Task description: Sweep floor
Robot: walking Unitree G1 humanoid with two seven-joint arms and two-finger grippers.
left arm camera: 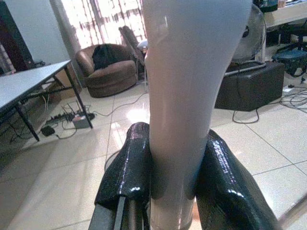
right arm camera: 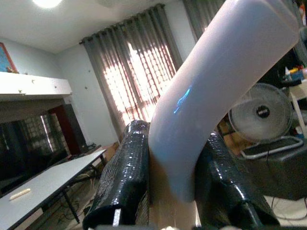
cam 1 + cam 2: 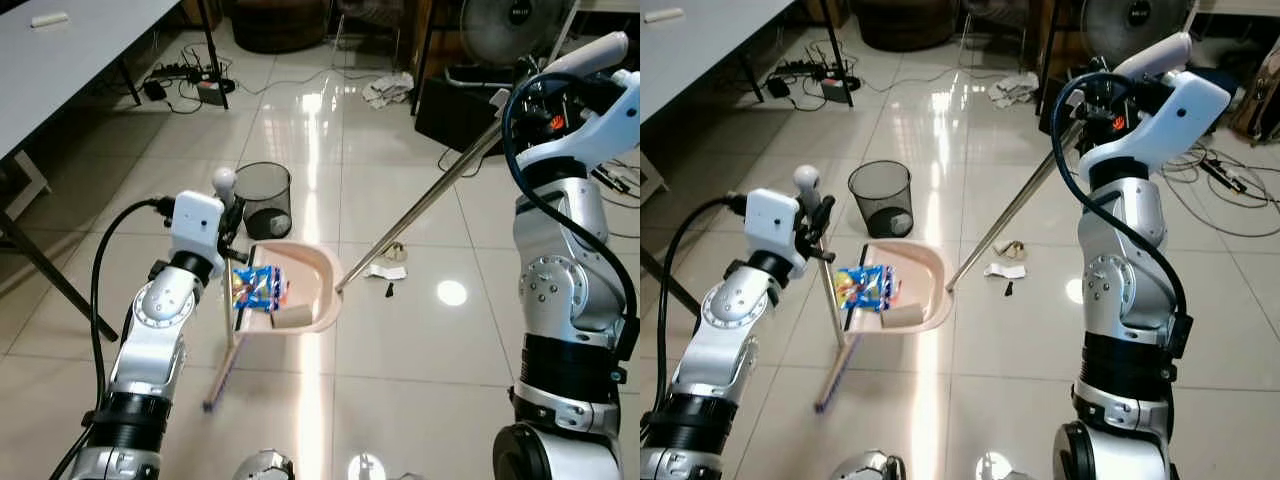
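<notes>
The work area is a glossy white tiled floor (image 3: 400,400) with a grey tabletop (image 3: 70,60) at far left and cables, a fan and dark boxes along the far side.

Left: the left claw (image 1: 172,191) is clenched on the pale upright handle (image 1: 187,96) of the broom (image 3: 300,290). The pan sits near centre, apparently raised or tipped; the view does not settle whether it rests on the floor. It already contains a blue snack wrapper (image 3: 258,287) and a small brown block (image 3: 292,317). Just beyond it stands a black mesh wastebasket (image 3: 265,198).

Right: the right claw (image 2: 172,191) is clenched on the white grip (image 2: 216,81) of the dustpan, whose metal shaft (image 3: 420,205) slopes down to the pan's right edge.

Status: partly complete. Some litter is collected. Paper scraps (image 3: 385,270) and a small dark fragment (image 3: 389,290) remain on the floor just right of the pan. Remaining: sweep these in, then empty the pan into the wastebasket.
</notes>
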